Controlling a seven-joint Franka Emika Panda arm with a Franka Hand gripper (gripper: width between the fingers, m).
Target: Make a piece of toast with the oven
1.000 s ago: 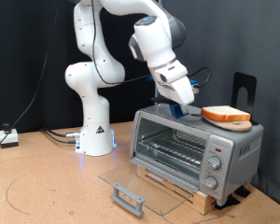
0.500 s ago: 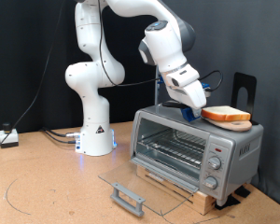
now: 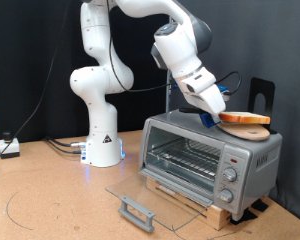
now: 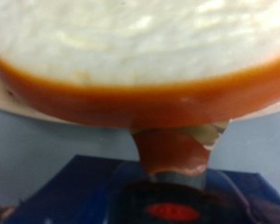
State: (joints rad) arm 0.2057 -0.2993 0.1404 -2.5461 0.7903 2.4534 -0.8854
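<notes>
The piece of toast [image 3: 246, 118] is raised on a spatula just above a round light wooden board [image 3: 244, 130] on the roof of the oven [image 3: 210, 160], toward the roof's end at the exterior view's right. The jaws [image 3: 214, 113] sit directly beside it, at the crust edge that faces the exterior view's left, angled downward with the blue tips low against the oven top. From the exterior view the tips look to be touching or just short of the slice's near edge; which of the two cannot be told.

In the wrist view the piece of toast [image 4: 140, 42] fills the upper part of the picture: a pale face above a thick orange-brown crust band, seen very close. Under it runs a thin pale strip, the wooden board [image 4: 19, 101]. Directly ahead of the jaws, a reddish-brown blurred shape meets the underside of the crust, and dark blue gripper parts show below it. Whether the jaws are parted or closed cannot be told from either view, and no picture shows the slice between the fingers.

The oven's glass door [image 3: 145, 200] hangs fully open below and away from the jaws, lying nearly flat over the bench [image 3: 50, 200], with the wire rack [image 3: 185, 155] showing inside the chamber.
</notes>
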